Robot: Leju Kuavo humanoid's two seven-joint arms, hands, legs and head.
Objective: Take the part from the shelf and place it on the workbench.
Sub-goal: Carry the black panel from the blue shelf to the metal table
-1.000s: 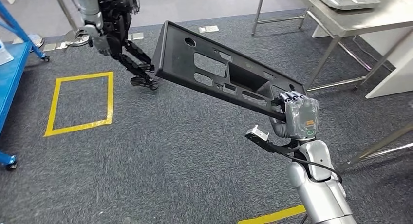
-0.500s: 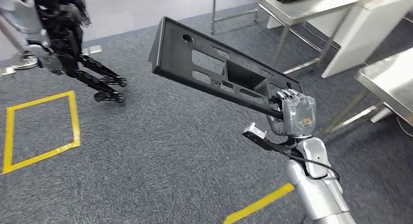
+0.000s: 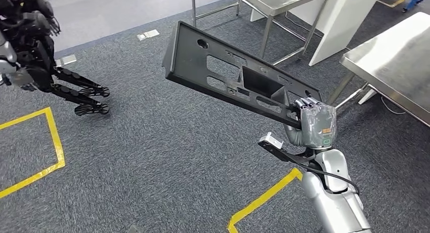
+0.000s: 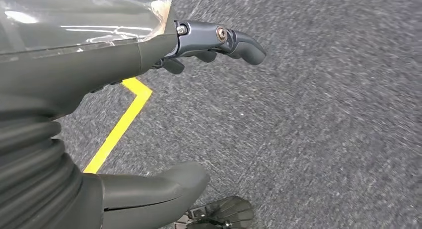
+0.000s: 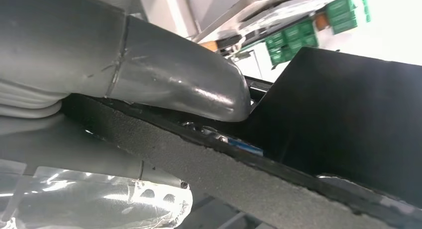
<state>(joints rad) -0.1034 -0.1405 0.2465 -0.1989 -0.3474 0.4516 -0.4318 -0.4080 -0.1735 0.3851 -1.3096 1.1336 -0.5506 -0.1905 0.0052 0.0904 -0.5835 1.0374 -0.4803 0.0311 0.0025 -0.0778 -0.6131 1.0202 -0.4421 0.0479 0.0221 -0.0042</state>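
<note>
Grey carpet (image 3: 152,157) with yellow tape lines (image 3: 261,202); steel workbench (image 3: 390,66) at right. The long black part (image 3: 228,78), a flat panel pierced by rectangular cut-outs, is held aloft by the right hand (image 3: 314,122) gripping one end. Left hand (image 4: 219,40) hangs with fingers apart, holding nothing.

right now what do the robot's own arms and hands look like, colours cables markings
The right arm is rounded silver metal with a black cable looped along it and a black bracket at the wrist. The right hand has a grey back under clear film, bearing a small orange mark and a green ring, with grey fingers. The left hand is dark grey with long segmented fingers; its wrist view shows a grey ribbed cover.
</note>
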